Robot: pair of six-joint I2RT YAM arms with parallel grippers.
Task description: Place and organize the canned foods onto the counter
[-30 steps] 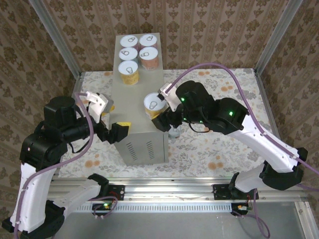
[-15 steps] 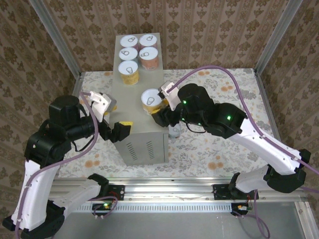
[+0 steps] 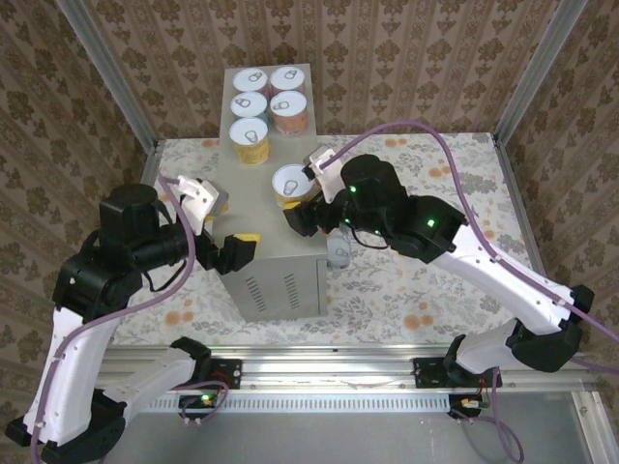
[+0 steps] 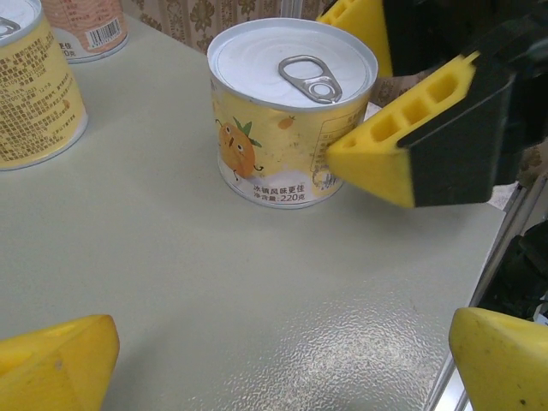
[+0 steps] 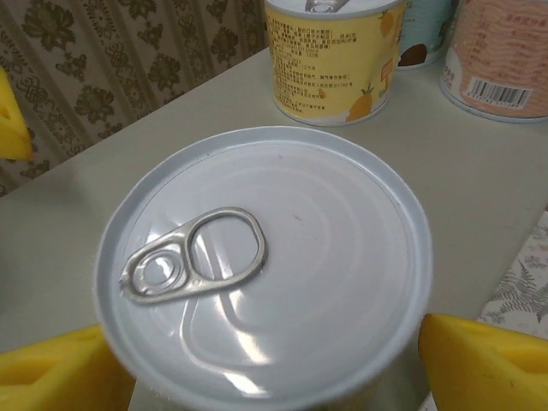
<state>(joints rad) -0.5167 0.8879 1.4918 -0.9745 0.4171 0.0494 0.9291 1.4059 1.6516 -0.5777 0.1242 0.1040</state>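
The grey-beige counter [image 3: 276,275] carries five canned foods at its far end, among them a yellow one [image 3: 250,139] and a pink one [image 3: 288,110]. Nearer, a yellow can with a pineapple label [image 3: 291,184] [image 4: 291,111] [image 5: 261,274] stands upright on the counter top [image 4: 214,282]. My right gripper [image 3: 302,205] [image 5: 270,364] is shut on it, yellow pads [image 4: 411,145] against both sides. My left gripper [image 3: 232,251] [image 4: 282,368] stands open and holds nothing, low over the counter's near left part, facing that can.
Another small can [image 3: 338,251] stands on the floral floor right of the counter, under the right arm. Patterned walls and metal frame posts [image 3: 527,68] close in the back and sides. The counter top between the held can and the far group is bare [image 5: 479,188].
My right gripper has carried the yellow can up-left, farther along the counter top toward the far group. The left arm has shifted slightly, its gripper still open.
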